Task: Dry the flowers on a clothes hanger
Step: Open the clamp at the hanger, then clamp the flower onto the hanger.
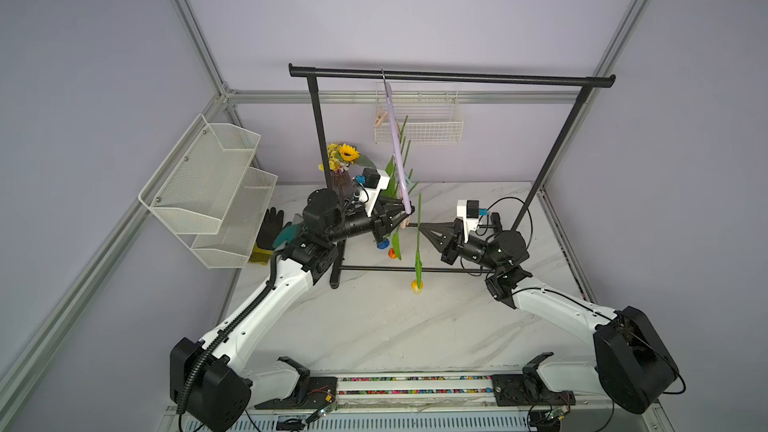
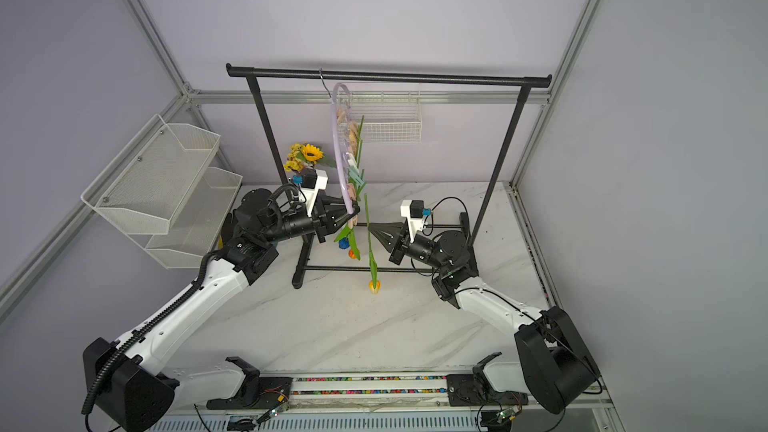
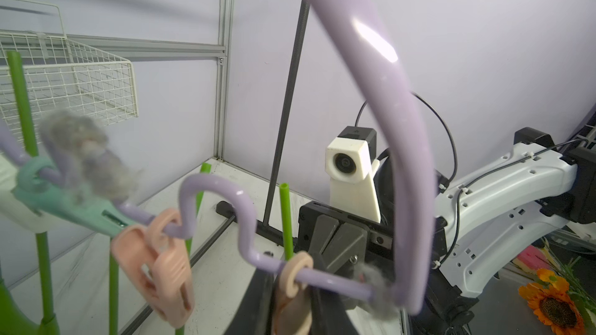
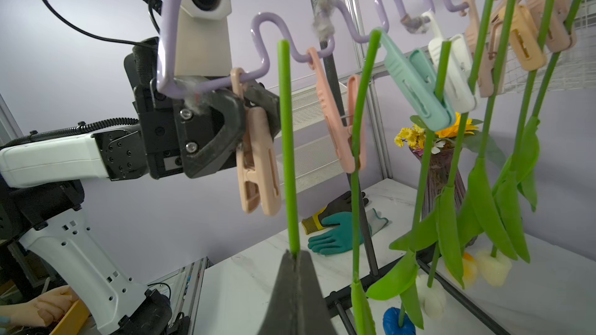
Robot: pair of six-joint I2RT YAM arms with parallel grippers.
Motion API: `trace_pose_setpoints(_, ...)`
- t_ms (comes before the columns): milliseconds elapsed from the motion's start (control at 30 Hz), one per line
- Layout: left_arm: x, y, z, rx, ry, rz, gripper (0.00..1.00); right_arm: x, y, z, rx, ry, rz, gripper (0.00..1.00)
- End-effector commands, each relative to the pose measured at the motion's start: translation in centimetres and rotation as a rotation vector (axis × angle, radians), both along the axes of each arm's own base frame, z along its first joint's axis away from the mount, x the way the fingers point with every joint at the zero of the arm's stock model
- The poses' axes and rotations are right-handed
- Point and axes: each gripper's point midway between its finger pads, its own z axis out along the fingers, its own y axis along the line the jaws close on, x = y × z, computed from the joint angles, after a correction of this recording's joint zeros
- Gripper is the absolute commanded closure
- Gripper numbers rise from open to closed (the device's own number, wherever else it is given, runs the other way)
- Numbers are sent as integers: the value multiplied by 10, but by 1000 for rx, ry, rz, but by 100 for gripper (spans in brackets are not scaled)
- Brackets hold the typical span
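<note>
The lilac clothes hanger point(image 1: 397, 147) point(image 2: 337, 151) hangs by its hook from the black rack, swung edge-on. My left gripper point(image 1: 405, 216) point(image 3: 292, 285) is shut on the last peach clothes-peg point(image 4: 258, 169) point(image 3: 292, 288) at the hanger's near end. My right gripper point(image 1: 420, 228) point(image 4: 295, 254) is shut on a green tulip stem point(image 4: 287, 143) point(image 1: 418, 243). The stem stands upright just beside that peg, and its yellow-orange head point(image 1: 417, 286) hangs down. Several other flowers point(image 4: 483, 156) hang head-down from pegs further along the hanger.
The black garment rack point(image 1: 449, 76) spans the back, with its base bar point(image 1: 407, 270) under the flowers. A sunflower bouquet in a purple vase point(image 1: 345, 155) stands behind my left arm. Gloves point(image 1: 272, 228), a white mesh shelf point(image 1: 216, 184) and a wire basket point(image 1: 419, 122) are nearby.
</note>
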Motion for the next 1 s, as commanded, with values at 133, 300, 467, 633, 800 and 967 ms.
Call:
trace_pose_setpoints(133, 7, -1, 28, -94, -24, 56, 93, -15, 5, 6, 95, -54, -33, 100)
trace_pose_setpoints(300, 10, -3, 26, -96, -11, 64, 93, -24, 11, -5, 77, -102, -46, 100)
trace_pose_setpoints(467, 10, -4, 29, -107, -4, 66, 93, -25, 9, -8, 72, -158, -93, 100)
trace_pose_setpoints(633, 10, -5, 29, -109, 2, 63, 93, -18, 14, -11, 68, -184, -118, 100)
trace_pose_setpoints(800, 9, -6, 31, -112, 4, 56, 93, -11, 23, -11, 73, -198, -111, 100)
trace_pose_setpoints(967, 8, -7, 32, -111, 6, 55, 94, -4, 28, -9, 77, -204, -111, 100)
